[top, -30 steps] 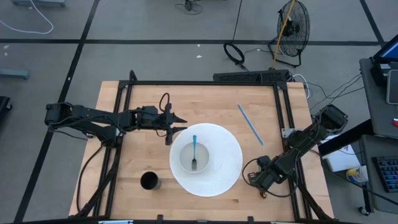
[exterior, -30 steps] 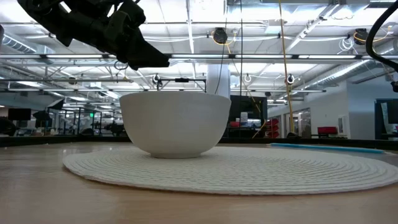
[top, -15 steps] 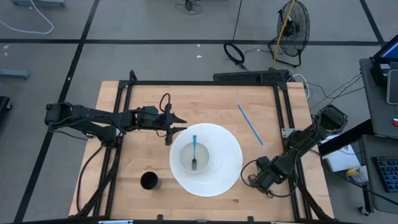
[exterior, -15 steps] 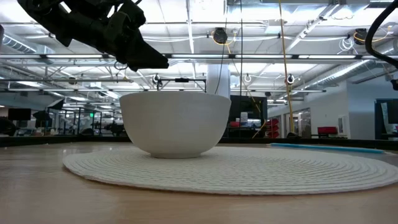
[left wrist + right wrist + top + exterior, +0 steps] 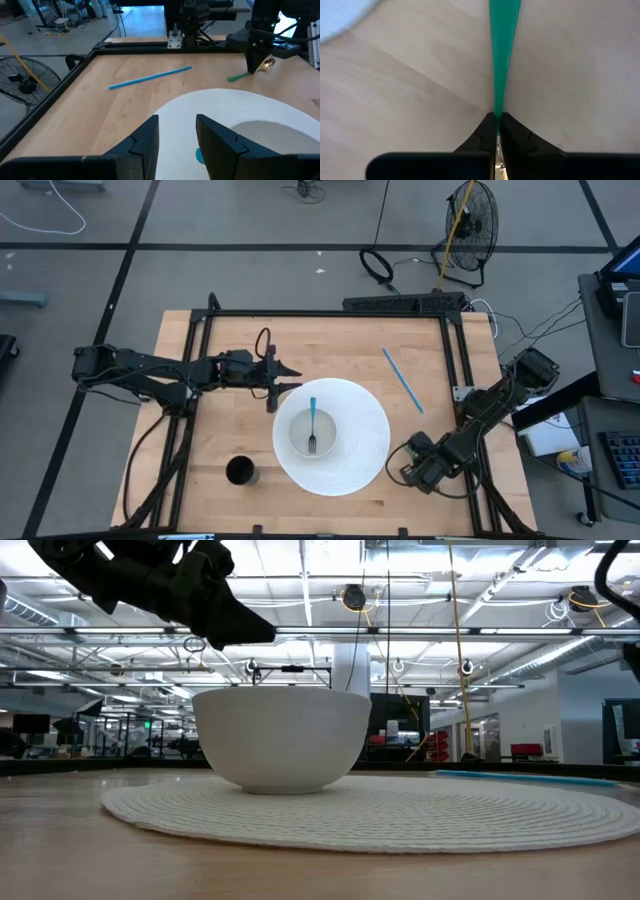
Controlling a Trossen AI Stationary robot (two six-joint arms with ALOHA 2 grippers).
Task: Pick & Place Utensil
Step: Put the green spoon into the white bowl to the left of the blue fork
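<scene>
The smooth round white bowl (image 5: 311, 431) (on a ribbed woven mat (image 5: 362, 460)) holds a blue fork (image 5: 312, 425). The right gripper (image 5: 497, 131) pinches a thin green utensil (image 5: 503, 45); the left gripper (image 5: 176, 135) is spread.

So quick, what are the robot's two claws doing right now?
Left gripper: open, holding nothing, above the white placemat.
Right gripper: shut on the green utensil, low over the table.
</scene>
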